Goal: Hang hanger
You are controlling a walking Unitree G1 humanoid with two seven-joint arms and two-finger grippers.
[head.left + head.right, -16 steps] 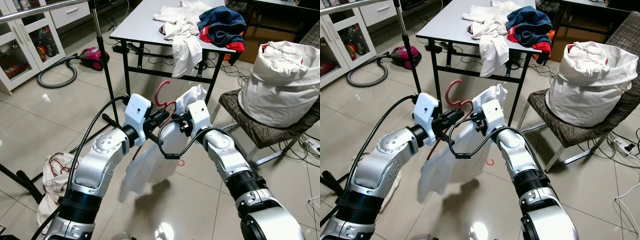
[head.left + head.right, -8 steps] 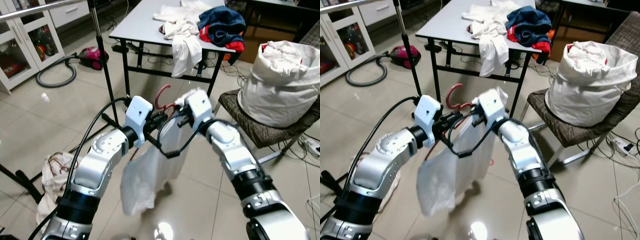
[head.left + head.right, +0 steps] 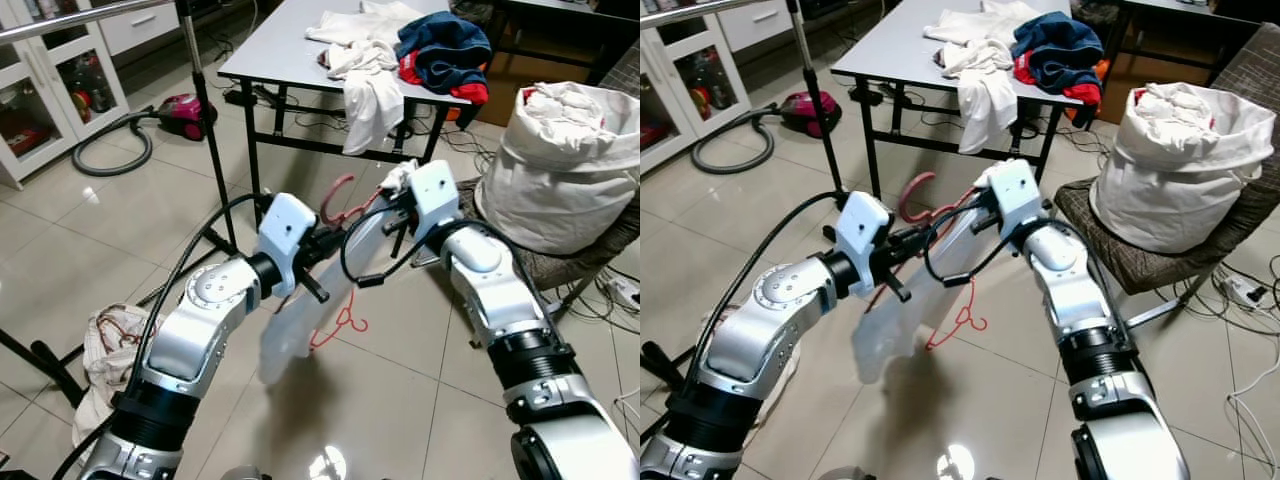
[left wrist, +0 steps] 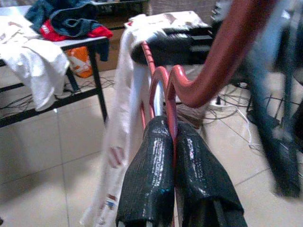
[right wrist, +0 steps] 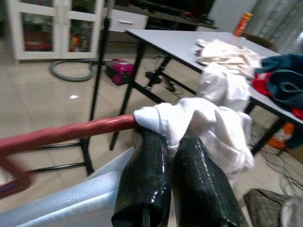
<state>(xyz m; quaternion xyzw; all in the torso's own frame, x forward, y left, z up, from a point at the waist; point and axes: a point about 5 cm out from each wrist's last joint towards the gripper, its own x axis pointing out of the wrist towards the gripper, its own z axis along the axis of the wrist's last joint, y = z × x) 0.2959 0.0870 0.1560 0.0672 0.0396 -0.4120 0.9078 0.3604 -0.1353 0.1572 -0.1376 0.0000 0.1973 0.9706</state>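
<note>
A red hanger [image 3: 337, 197] carries a white garment [image 3: 300, 322] that hangs low over the floor tiles. It is held between both arms at chest height. My left gripper [image 4: 171, 128] is shut on the hanger's red wire just below the hook [image 4: 222, 56]. My right gripper [image 5: 165, 138] is shut on the garment's bunched white shoulder [image 5: 189, 116], over the hanger's arm. The clothes rack's metal rail [image 3: 90, 15] and its upright pole [image 3: 205, 110] stand off to my left, well apart from the hanger.
Ahead is a grey table [image 3: 290, 45] with piled clothes. To my right, a full white laundry bag [image 3: 560, 170] sits on a chair. A second red hanger [image 3: 345, 322] lies on the floor. On my left are a clothes heap [image 3: 105, 350], a vacuum cleaner [image 3: 185, 112] and a cabinet [image 3: 40, 90].
My right gripper has moved to the right and away from the left one, pulling the garment's shoulder along the hanger. The garment has swung, uncovering the hanger on the floor.
</note>
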